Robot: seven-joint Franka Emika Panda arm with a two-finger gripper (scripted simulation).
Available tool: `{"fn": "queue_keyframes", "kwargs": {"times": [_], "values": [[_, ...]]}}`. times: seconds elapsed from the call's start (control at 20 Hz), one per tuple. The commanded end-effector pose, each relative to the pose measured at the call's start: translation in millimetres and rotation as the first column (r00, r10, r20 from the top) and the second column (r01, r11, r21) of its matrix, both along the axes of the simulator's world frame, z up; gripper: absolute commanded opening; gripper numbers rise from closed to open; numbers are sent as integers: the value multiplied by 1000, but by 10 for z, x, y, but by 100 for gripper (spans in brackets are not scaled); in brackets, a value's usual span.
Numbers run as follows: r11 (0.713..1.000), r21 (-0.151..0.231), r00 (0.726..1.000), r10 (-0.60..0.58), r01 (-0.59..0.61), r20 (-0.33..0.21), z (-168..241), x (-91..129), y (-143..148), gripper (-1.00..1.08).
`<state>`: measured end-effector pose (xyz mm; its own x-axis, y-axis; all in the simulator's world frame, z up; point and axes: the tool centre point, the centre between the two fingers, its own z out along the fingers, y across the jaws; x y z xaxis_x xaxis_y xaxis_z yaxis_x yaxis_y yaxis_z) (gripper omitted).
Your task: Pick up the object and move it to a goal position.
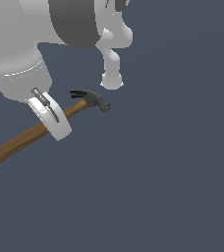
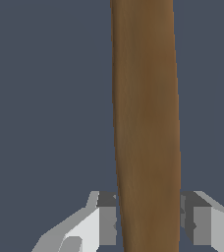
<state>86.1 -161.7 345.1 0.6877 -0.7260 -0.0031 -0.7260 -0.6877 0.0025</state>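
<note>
A flat, matte, slate-blue floor (image 1: 173,187) fills both views, and the bulky, smooth white arm (image 1: 15,54) with its dark grey band crowds the exterior view's upper left. The small claw hammer (image 1: 15,140), with 1 long, straight brown wooden handle and a dark grey metal head, slants up toward the exterior view's right. The white 2-fingered gripper (image 2: 148,221) is clamped on its handle, dark pads (image 2: 106,219) pressing each side.

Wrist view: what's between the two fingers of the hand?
The hammer: its brown wooden handle fills the gap between the fingers of the hand. Nothing else sits there. The pads look against the handle's sides.
</note>
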Motion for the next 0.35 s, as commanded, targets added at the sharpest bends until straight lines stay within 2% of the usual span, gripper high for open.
{"fn": "queue_keyframes", "kwargs": {"times": [0.0,0.3], "values": [[1000,-1,1000,0,0,4,55,24,-20,-100],[1000,-1,1000,0,0,4,78,41,-40,-100]]}}
